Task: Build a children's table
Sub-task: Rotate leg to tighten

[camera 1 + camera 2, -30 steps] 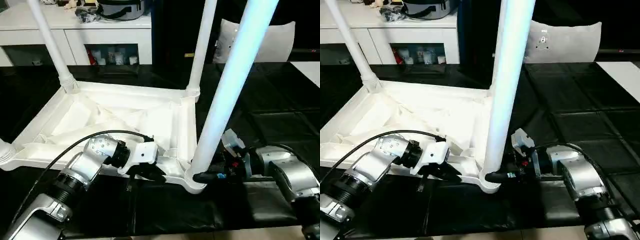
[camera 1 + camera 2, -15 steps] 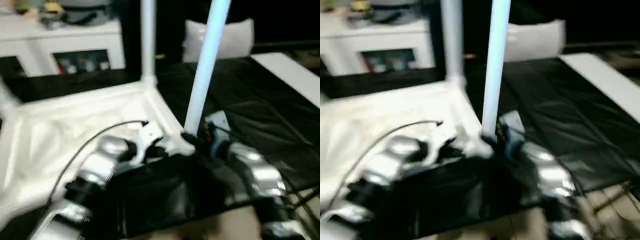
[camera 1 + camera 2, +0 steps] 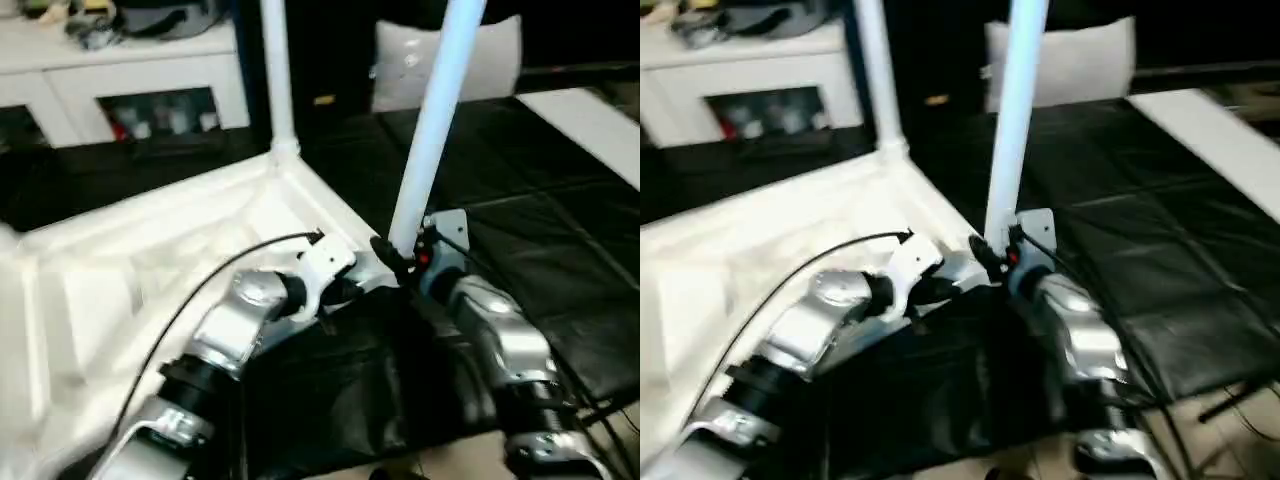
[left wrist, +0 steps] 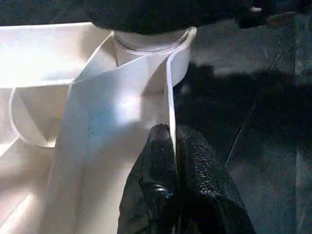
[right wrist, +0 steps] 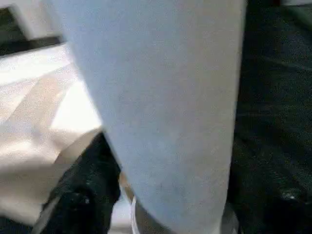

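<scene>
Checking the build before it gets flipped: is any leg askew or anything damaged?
Nothing stands out. The tabletop lies underside up, and the near leg and far leg both stand upright in their corner sockets. No cracks are visible.

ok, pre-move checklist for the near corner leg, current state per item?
1. Left claw shut on the thin rim of the white plastic upturned tabletop: ok.
2. Near white tubular leg standing in its round corner socket: ok.
3. Leg fully seated: cannot tell.
4. Right claw at the leg's base, grip: cannot tell.
5. Far white leg upright in its corner: ok.
</scene>
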